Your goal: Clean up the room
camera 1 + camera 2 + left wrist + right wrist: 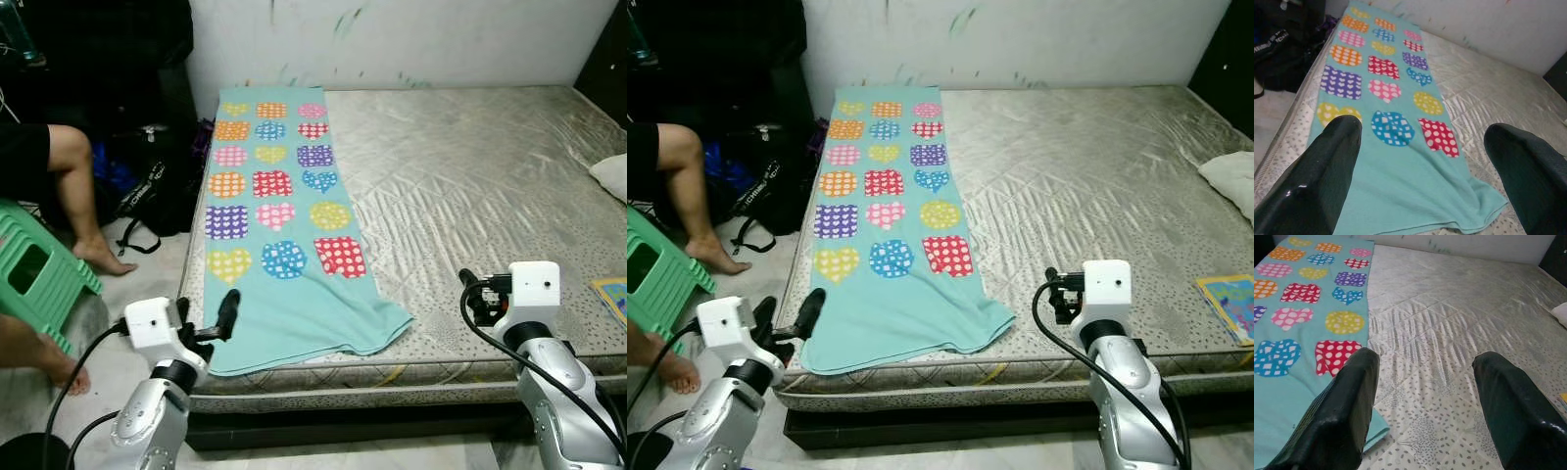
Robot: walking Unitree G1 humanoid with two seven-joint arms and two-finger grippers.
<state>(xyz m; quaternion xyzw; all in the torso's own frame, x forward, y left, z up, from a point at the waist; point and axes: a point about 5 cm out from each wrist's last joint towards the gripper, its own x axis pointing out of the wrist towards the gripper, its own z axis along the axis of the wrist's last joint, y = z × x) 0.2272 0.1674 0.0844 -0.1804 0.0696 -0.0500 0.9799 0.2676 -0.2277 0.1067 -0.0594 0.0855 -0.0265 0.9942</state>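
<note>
A bare quilted mattress takes up most of the room ahead of the robot, pushed against a scuffed white wall. Along its edge toward nine o'clock lies a turquoise blanket printed with dotted hearts and squares in orange, pink, purple, red, blue and yellow. It is spread flat lengthways, running from the wall end to the near edge, where its plain hem droops slightly over the side of the mattress and bunches at one corner.

The left gripper hovers at the near edge of the bed, at about seven o'clock, well above the blanket's hem; its fingers are spread wide with nothing between them. The right gripper hangs at about five o'clock over the bare mattress, just beside the blanket's corner, its fingers also spread wide and empty.

At three o'clock a white pillow rests at the mattress edge, and near it, toward four o'clock, lies a colourful book. At nine o'clock a person's bare legs stand on the floor beside a green plastic stool, with a black bag slumped against the side of the bed.
</note>
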